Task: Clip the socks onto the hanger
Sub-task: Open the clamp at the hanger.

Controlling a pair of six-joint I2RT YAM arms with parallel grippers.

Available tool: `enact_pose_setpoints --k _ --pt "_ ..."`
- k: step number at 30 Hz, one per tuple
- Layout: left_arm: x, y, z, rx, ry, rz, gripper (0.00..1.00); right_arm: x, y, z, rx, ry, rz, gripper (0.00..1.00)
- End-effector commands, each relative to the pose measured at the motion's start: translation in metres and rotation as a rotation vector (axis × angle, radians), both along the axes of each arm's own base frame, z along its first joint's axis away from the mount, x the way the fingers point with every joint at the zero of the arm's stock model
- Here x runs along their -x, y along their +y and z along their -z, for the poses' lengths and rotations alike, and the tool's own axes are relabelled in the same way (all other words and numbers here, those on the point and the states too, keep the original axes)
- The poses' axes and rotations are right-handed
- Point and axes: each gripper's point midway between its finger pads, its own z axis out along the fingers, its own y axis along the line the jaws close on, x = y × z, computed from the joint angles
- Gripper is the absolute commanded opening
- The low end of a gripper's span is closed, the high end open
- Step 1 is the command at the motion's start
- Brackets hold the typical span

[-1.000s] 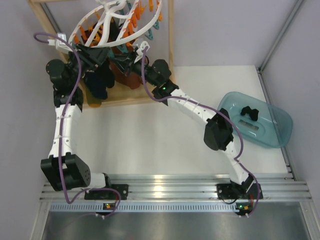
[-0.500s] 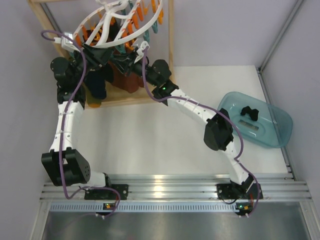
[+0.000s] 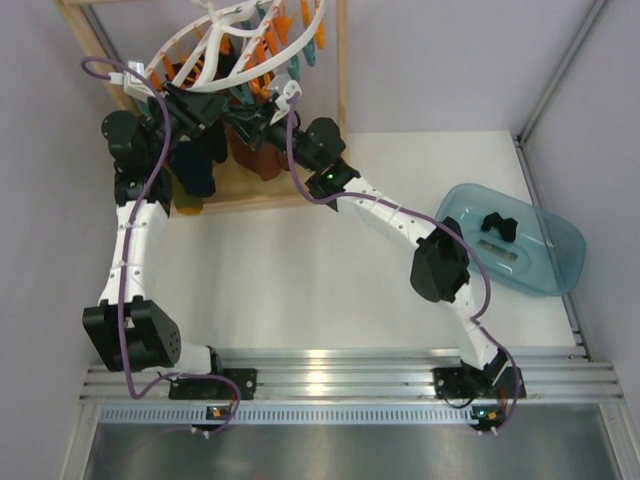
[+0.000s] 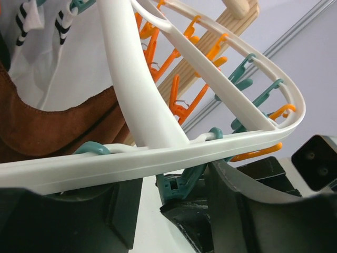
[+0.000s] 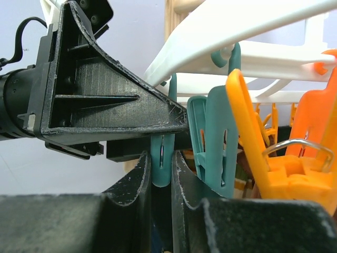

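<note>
They're at the clipping step. The right gripper (image 5: 160, 158) is pinched narrow on a teal clip (image 5: 161, 171) under the hanger (image 4: 147, 158). The left gripper (image 4: 176, 205) straddles a teal clip under the rim, half-open. Next, I'd guess, it squeezes a clip open.

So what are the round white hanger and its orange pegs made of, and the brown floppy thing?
The hanger looks like smooth, slightly glossy moulded plastic. The orange pegs look plastic too, with a shiny metal wire spring. The brown cloth seems soft, matte fabric: it sags and shows a hemmed edge.
</note>
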Motion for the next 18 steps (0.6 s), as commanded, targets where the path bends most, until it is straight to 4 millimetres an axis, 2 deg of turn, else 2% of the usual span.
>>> enact_pose_setpoints --k 1,2,5,6,7,9,10,11,12,13,14,15,16,17,18 --pt "-0.003 0.022 -0.052 0.075 -0.129 -0.127 0.50 0.037 -0.007 -0.041 -0.034 -0.096 -0.073 0.00" --pt "-0.006 0.024 -0.052 0.088 -0.121 -0.142 0.47 0.038 -0.005 -0.040 -0.030 -0.094 -0.075 0.00" --pt "-0.006 0.025 -0.053 0.110 -0.112 -0.140 0.26 0.038 -0.006 -0.038 -0.023 -0.097 -0.073 0.00" --pt "-0.007 0.025 -0.052 0.112 -0.109 -0.137 0.16 0.037 -0.007 -0.037 -0.021 -0.098 -0.069 0.00" --pt "-0.008 0.024 -0.051 0.113 -0.105 -0.132 0.12 0.039 -0.006 -0.037 -0.018 -0.098 -0.070 0.00" --pt "-0.007 0.022 -0.049 0.112 -0.096 -0.122 0.03 0.037 -0.006 -0.029 0.000 -0.088 -0.070 0.11" --pt "-0.008 0.023 -0.047 0.111 -0.090 -0.121 0.00 0.040 -0.010 -0.034 -0.003 -0.095 -0.068 0.20" --pt "-0.008 0.022 -0.046 0.111 -0.081 -0.120 0.00 0.038 -0.010 -0.022 0.019 -0.079 -0.063 0.34" --pt "-0.008 0.023 -0.044 0.109 -0.076 -0.121 0.00 0.041 -0.017 -0.029 0.013 -0.087 -0.056 0.41" --pt "-0.008 0.022 -0.043 0.104 -0.072 -0.121 0.00 0.041 -0.020 -0.027 0.021 -0.081 -0.053 0.47" --pt "-0.007 0.022 -0.042 0.104 -0.069 -0.121 0.00 0.039 -0.021 -0.016 0.044 -0.058 -0.048 0.56" --pt "-0.008 0.022 -0.041 0.103 -0.068 -0.123 0.00 0.041 -0.030 -0.022 0.049 -0.054 -0.040 0.61" --pt "-0.007 0.022 -0.040 0.102 -0.067 -0.124 0.00 0.042 -0.034 -0.019 0.061 -0.044 -0.034 0.64" --pt "-0.008 0.022 -0.038 0.103 -0.061 -0.122 0.00 0.040 -0.036 -0.002 0.097 -0.011 -0.030 0.69" --pt "-0.008 0.022 -0.038 0.100 -0.063 -0.123 0.00 0.047 -0.049 -0.014 0.095 -0.023 -0.033 0.72"
